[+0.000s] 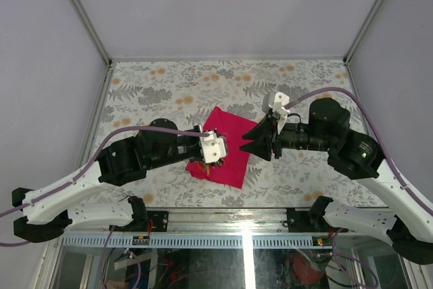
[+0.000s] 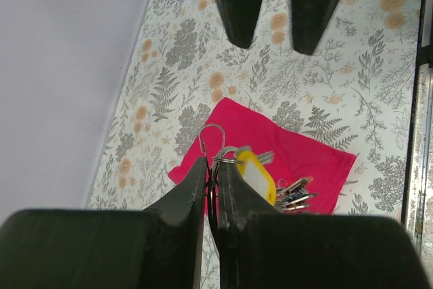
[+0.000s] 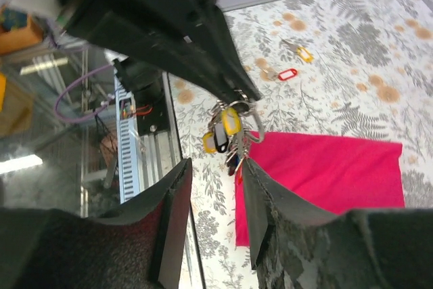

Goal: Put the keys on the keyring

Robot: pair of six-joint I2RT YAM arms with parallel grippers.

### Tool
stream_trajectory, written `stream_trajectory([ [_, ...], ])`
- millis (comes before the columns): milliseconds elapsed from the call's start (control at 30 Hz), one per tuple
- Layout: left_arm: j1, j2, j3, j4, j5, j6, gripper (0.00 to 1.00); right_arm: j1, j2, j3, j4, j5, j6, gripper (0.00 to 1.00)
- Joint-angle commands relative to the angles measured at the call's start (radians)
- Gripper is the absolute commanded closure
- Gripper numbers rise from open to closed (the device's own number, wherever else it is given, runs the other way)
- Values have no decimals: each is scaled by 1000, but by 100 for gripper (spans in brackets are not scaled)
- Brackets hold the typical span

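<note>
1. Left wrist: my left gripper (image 2: 213, 164) is pressed together on the keyring (image 2: 230, 151). It pinches the thin silver wire so that one loop stands up above the fingertips. A glossy yellow tag (image 2: 257, 175) and a jumble of small metal pieces hang off to one side, above the magenta cloth (image 2: 304, 157). The cloth is soft and flat and lies on the floral-print table (image 2: 169, 93). Opposite, the right gripper (image 2: 274, 49) has its black tapered fingers spread, with nothing between them.

2. Right wrist: the bunch dangles from the left fingertips, lifted clear of the cloth. Two loose keys (image 3: 285, 74) lie on the table well apart from the cloth, one with a red plastic head and one with a yellow.

3. Top: both grippers face each other over the cloth, near but not touching. I read this as the presenting step — the ring is held ready and a bunch of keys hangs from it. Next I would send the right gripper to the keyring and pinch it. Then I would open the left gripper to let the right one take the keyring — thin, hard, slippery parts that need fine alignment.
</note>
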Motion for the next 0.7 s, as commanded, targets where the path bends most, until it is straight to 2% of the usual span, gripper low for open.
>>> stream_trajectory([
  [0,5,-38,-32,139,-69,7,100,6,4,6,125,178,267,58],
  [133,6,-53,-61,178,-99,7,100,6,-17,-55,223,275,453,58],
  [267,6,-56,-72,193,-115,7,100,7,-4,-97,320,262,598,58],
  [433,5,-58,-74,206,-115,6,100,7,24,-106,352,241,656,55],
  [667,7,-53,-70,211,-99,5,100,6,55,-114,360,257,675,58],
])
